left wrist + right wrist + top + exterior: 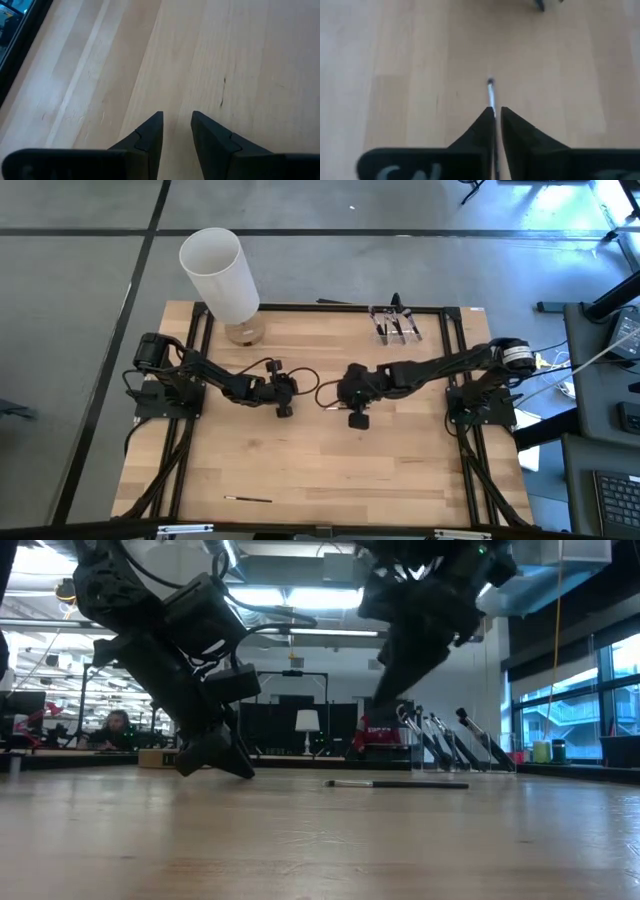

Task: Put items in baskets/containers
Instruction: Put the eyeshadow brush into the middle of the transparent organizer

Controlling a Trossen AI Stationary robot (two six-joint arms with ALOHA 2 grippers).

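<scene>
At table centre: right gripper (pixel 494 114) nearly closed, empty, above brush (pixel 491 95). Advise grasp, level lift, carry toward holder (pixel 397 323) at 1 o'clock. Left gripper (pixel 177 124) parted, empty.

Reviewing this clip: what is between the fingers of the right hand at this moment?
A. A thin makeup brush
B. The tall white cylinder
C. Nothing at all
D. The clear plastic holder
C. In the right wrist view, the right hand has nothing between its fingers, and below them is a thin makeup brush, whose silver end shows past the fingertips, on the bare wooden table.
</scene>
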